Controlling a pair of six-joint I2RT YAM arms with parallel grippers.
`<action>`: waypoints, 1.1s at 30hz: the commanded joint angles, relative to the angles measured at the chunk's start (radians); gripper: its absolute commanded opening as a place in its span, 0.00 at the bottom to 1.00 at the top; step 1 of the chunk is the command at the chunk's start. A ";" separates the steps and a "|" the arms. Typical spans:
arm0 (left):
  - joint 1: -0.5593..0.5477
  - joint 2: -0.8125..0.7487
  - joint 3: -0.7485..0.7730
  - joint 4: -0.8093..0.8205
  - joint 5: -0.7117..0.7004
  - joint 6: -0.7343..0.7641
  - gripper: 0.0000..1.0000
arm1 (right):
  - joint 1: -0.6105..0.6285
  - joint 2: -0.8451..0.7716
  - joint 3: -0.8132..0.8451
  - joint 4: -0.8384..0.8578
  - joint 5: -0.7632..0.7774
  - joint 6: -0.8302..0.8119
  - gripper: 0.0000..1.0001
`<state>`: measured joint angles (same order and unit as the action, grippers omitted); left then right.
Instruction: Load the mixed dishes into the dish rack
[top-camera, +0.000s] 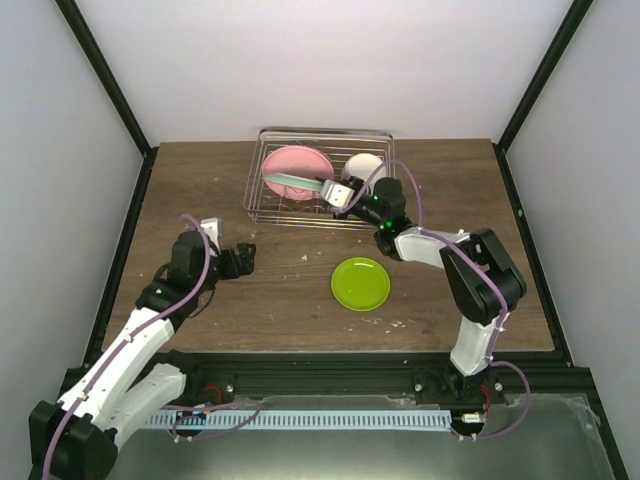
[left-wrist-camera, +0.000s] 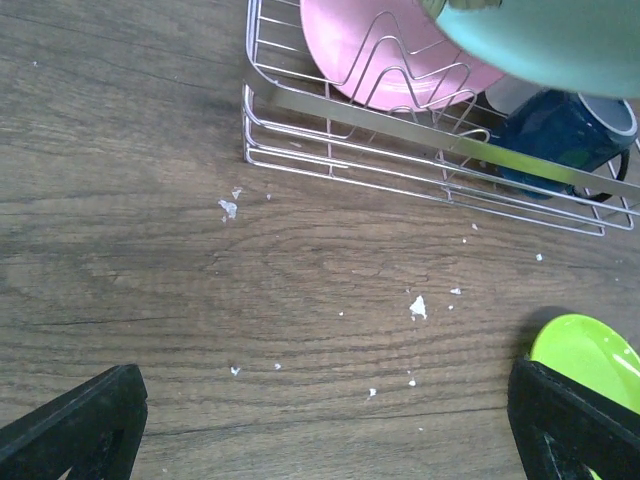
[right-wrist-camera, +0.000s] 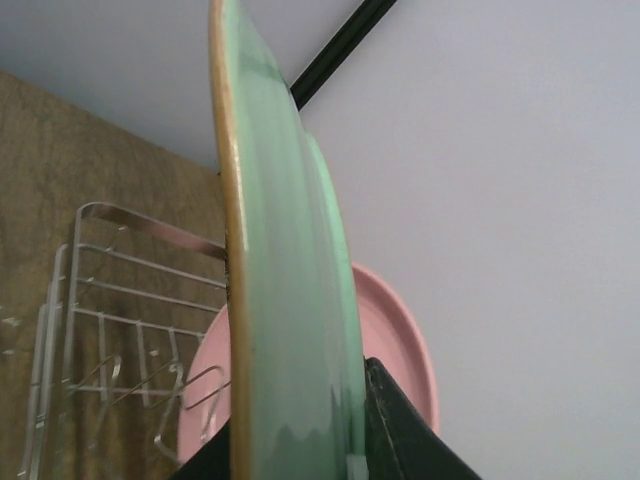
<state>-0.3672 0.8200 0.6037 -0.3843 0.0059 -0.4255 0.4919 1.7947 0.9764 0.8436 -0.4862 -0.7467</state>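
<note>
The silver wire dish rack stands at the back middle of the table. The pink plate stands in its left part and the white bowl sits in its right part. My right gripper is shut on the mint-green plate, held edge-on over the rack in front of the pink plate; the right wrist view shows the mint-green plate clamped upright. The dark blue mug lies in the rack. The yellow-lime plate lies flat on the table. My left gripper is open and empty over the table.
Small white crumbs lie scattered on the wooden table in front of the rack. Black frame posts stand at the back corners. White walls enclose the table on three sides.
</note>
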 joint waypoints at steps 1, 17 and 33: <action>0.005 0.013 0.012 0.004 -0.006 0.019 1.00 | -0.016 0.008 0.104 0.185 -0.035 -0.059 0.01; 0.012 0.054 0.019 0.023 0.003 0.031 1.00 | -0.056 0.106 0.324 -0.276 -0.191 -0.160 0.01; 0.017 0.083 0.018 0.036 0.025 0.027 1.00 | -0.056 0.201 0.456 -0.456 -0.170 -0.153 0.12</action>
<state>-0.3576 0.8974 0.6037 -0.3756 0.0147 -0.4095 0.4366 2.0171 1.3632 0.3660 -0.6197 -0.9070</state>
